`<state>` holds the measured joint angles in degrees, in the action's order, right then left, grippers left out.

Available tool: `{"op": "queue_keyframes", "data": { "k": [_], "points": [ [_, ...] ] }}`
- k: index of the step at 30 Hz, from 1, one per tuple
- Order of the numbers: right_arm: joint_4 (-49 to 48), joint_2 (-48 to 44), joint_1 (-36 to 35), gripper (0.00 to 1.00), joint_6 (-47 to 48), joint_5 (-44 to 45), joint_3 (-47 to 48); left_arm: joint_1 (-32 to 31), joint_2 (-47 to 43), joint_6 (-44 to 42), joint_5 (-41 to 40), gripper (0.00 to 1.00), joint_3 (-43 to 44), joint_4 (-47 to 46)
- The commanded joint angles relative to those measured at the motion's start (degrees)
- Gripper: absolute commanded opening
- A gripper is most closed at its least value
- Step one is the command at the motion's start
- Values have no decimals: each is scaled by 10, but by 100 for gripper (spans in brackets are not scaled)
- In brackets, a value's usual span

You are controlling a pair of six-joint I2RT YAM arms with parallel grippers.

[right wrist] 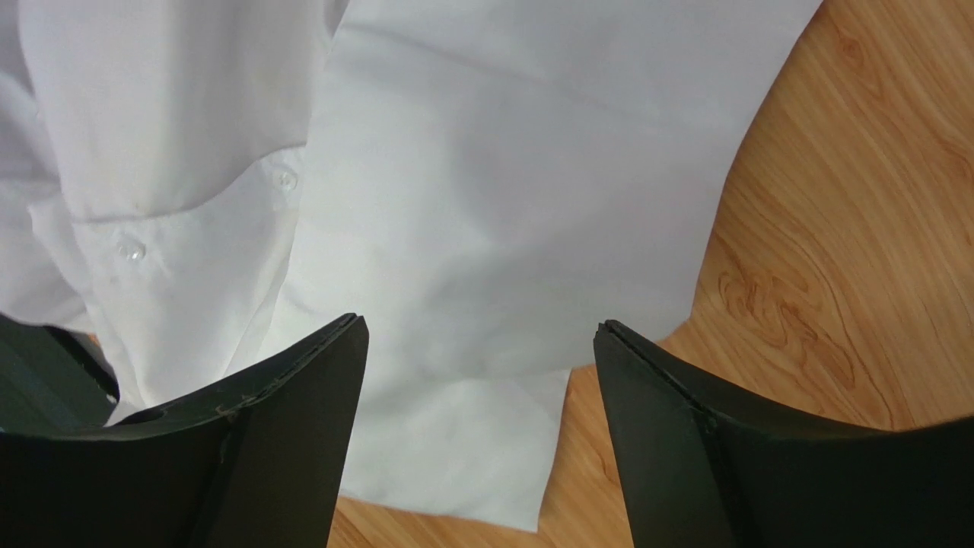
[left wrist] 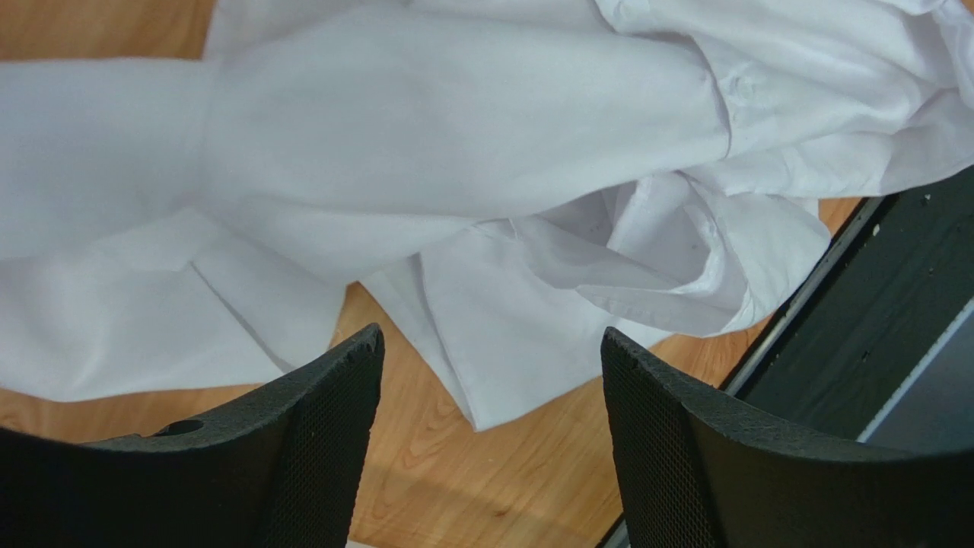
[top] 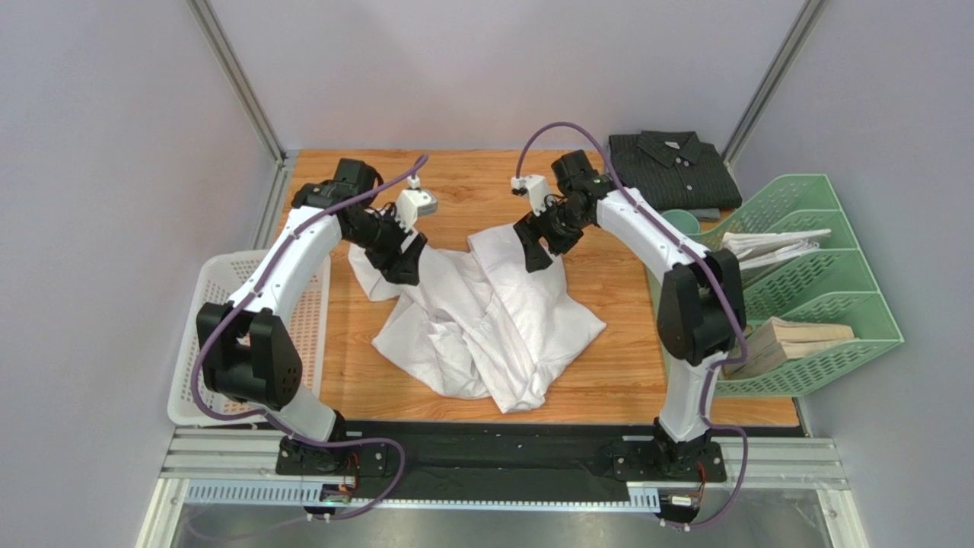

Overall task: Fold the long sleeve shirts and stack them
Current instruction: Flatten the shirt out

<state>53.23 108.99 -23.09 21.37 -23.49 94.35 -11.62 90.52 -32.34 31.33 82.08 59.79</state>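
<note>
The white shirt (top: 492, 325) is seen crumpled in the middle of the wooden worktop (top: 617, 383). The dark striped shirt (top: 672, 169) is laid folded at the far right corner. The left jaws and the right jaws are both seen open over the far edge of the white cloth, and nothing is gripped between them.

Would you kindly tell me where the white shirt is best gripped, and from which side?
Probably the flat right panel of the white shirt, near its edge, from above: it lies smooth on the table, while the middle is bunched.
</note>
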Motion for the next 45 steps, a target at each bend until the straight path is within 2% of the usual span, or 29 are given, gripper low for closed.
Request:
{"op": "queue_keyframes", "data": {
  "k": [1, 4, 8, 16, 19, 20, 21, 23, 26, 30, 37, 45],
  "points": [
    [-16, 56, 23, 81, -73, -2, 87, 11, -13, -7, 18, 76, -41, -5],
    [-16, 87, 42, 82, -91, -16, 104, 11, -16, -5, 11, 76, -54, -14],
    [-16, 113, 62, 81, -106, -44, 106, 11, -2, 25, 16, 76, -26, -33],
    [14, 144, 91, 70, -115, -151, 76, 11, 80, 96, 36, 76, 84, -48],
    [24, 131, 98, 45, -108, -202, 58, 11, 104, 141, 32, 76, 118, -75],
    [25, 112, 100, 22, -106, -222, 43, 11, 118, 154, 33, 76, 127, -91],
    [24, 101, 101, 12, -104, -231, 34, 11, 126, 167, 35, 76, 137, -103],
    [21, 77, 100, 0, -103, -247, 7, 8, 157, 212, 41, 75, 167, -135],
    [19, 37, 100, 0, -104, -253, -21, -7, 221, 256, 44, 71, 225, -149],
    [23, 3, 98, 0, -95, -260, -66, -30, 300, 296, 39, 70, 289, -156],
    [21, -20, 96, 0, -87, -261, -108, -64, 395, 339, 94, 76, 327, -182],
    [22, -33, 96, 0, -81, -255, -134, -78, 457, 371, 111, 75, 346, -192]
  ]
}}
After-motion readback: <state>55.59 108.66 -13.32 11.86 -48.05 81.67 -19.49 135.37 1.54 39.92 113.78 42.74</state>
